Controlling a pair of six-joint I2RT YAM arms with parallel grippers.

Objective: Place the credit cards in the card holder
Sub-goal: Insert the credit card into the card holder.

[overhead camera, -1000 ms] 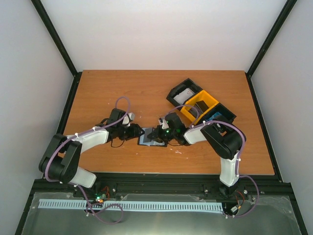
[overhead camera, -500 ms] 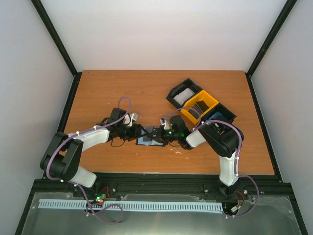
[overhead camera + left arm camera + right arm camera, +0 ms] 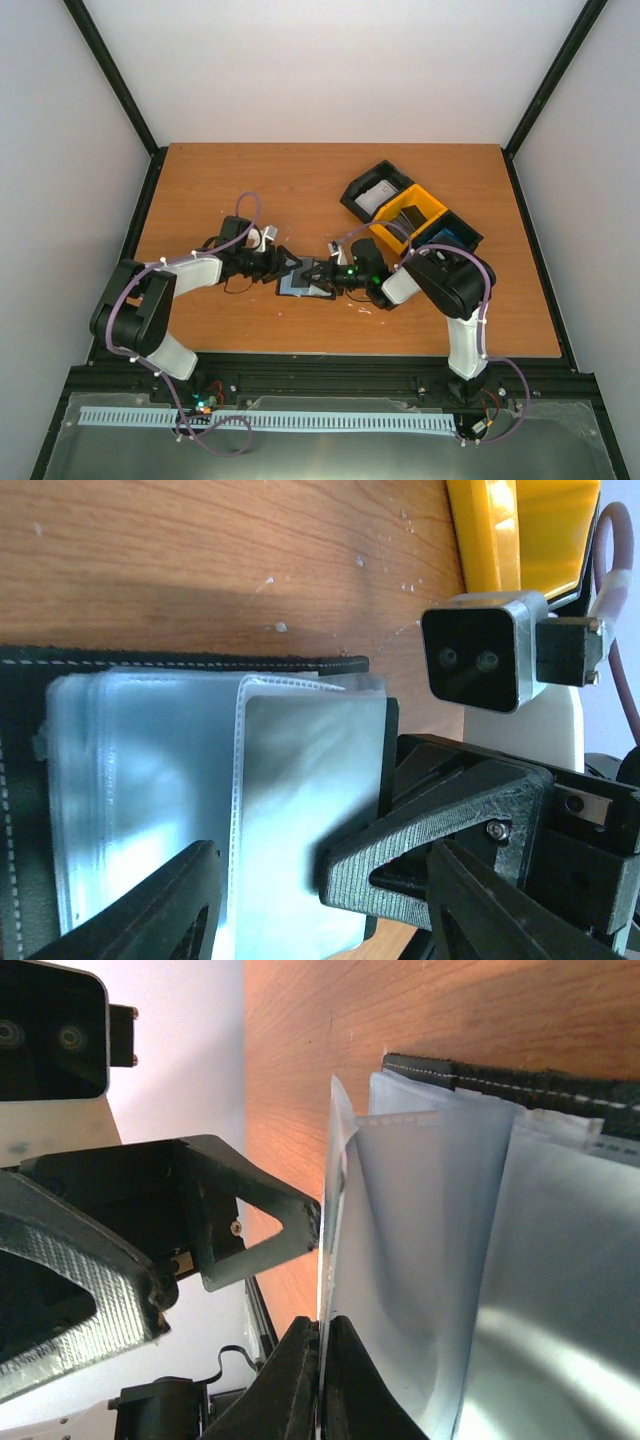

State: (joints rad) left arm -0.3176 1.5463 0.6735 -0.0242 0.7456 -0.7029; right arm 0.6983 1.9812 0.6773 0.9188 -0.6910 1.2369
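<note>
**Entry: card holder.** Black, lying open on the surface, directly beneath both my pincers. Its clear sleeves fan upward.

**Right pincer.** Pressed together on the bare edge of one sleeve, holding that leaf upright.

**Left pincer.** Spread, with nothing in it. It faces my right pincer nearly tip to tip, and the sleeves lie between its fingers.

**Credit cards.** None in either pincer. What I take for them, a blue patch and a pale one, lies in the tray well behind my right pincer.

**Hazards, as I judge them:**
1. The sleeve slips free. It is thin and glossy and I have only its edge, so the pocket would flop shut.
2. The holder drags or lifts. Nothing pins it down, so any upward pull on the leaf takes the light case along or strains the stitched seam.
3. The fingers clash. My pincers sit so close that a small advance by either knocks the other and jolts the leaf loose.
4. The pocket has no keeper. If my right pincer lets go to fetch a card, the pocket closes unless my left pincer clamps first.
</note>
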